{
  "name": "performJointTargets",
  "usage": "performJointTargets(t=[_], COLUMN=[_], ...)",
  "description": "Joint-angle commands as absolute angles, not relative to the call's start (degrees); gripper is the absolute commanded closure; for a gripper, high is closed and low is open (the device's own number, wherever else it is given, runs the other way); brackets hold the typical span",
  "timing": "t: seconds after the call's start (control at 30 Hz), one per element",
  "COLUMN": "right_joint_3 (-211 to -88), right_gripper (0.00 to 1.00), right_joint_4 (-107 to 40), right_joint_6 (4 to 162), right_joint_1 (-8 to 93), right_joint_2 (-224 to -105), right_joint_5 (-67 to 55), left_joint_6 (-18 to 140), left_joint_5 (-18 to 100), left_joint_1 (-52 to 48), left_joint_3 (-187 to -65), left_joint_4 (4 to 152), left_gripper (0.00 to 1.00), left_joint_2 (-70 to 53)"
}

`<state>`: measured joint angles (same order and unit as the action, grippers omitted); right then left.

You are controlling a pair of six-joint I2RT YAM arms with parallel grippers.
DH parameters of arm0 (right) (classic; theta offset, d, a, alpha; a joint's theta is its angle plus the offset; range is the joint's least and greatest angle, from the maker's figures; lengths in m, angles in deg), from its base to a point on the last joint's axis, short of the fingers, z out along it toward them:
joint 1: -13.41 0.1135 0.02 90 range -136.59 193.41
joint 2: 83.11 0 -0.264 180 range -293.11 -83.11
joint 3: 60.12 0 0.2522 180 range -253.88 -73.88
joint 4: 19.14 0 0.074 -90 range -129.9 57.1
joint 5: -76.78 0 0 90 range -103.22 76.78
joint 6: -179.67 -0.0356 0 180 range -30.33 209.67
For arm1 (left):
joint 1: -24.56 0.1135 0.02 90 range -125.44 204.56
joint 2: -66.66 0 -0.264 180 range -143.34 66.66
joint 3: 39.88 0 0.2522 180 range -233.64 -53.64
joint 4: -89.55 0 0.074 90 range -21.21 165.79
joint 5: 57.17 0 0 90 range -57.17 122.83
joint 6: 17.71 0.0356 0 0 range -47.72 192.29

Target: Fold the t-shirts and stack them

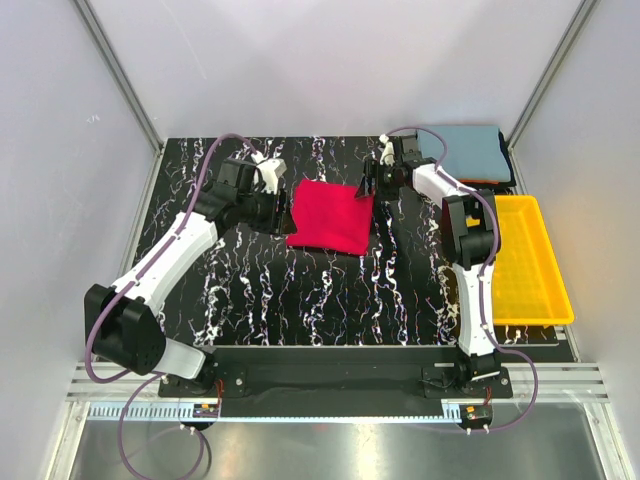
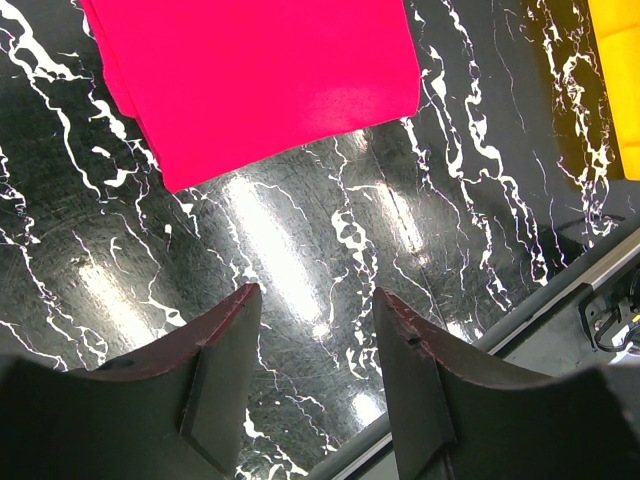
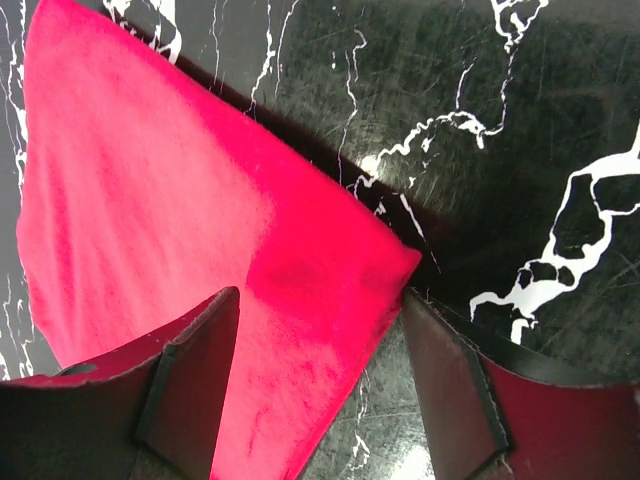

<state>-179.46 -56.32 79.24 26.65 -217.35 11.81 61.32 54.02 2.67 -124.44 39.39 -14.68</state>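
A bright red t-shirt (image 1: 331,215) lies folded flat in the middle of the black marbled table. My left gripper (image 1: 281,209) hovers just off its left edge. In the left wrist view the red shirt (image 2: 260,80) lies beyond the open left gripper (image 2: 318,300), whose fingers have only bare table between them. My right gripper (image 1: 368,186) is at the shirt's far right corner. In the right wrist view it (image 3: 320,305) stands open, straddling that corner of the red shirt (image 3: 180,220) without pinching it. A grey-blue t-shirt (image 1: 472,149) tops a folded stack at the back right.
An orange and a dark edge (image 1: 492,184) show under the grey-blue shirt. A yellow plastic tray (image 1: 531,262) sits along the table's right side and also shows in the left wrist view (image 2: 620,80). The table's metal front rail (image 2: 560,290) lies well away from the left fingers.
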Motion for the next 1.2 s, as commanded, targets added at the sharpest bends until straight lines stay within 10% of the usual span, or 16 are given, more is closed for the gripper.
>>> performJointTargets(t=[0.0, 0.43, 0.7, 1.17], right_joint_3=[-180.93, -177.77, -179.25, -179.79], right_gripper=[0.27, 0.39, 1.00, 1.00], right_joint_4=[-57.87, -57.95, -58.57, -61.29], right_joint_6=[77.99, 80.88, 82.46, 88.08], right_joint_1=[26.69, 26.77, 26.77, 27.04], right_joint_2=[-220.31, -217.41, -215.56, -202.83], right_joint_5=[9.63, 15.43, 14.90, -0.19], left_joint_6=[61.65, 60.60, 60.77, 60.16], left_joint_5=[54.45, 56.83, 56.39, 57.62], left_joint_1=[2.85, 5.31, 5.31, 5.31], left_joint_3=[-126.50, -126.24, -125.88, -125.53], left_joint_4=[40.63, 41.60, 41.77, 42.30], left_gripper=[0.46, 0.46, 0.45, 0.45], left_joint_2=[-12.45, -12.71, -12.09, -11.65])
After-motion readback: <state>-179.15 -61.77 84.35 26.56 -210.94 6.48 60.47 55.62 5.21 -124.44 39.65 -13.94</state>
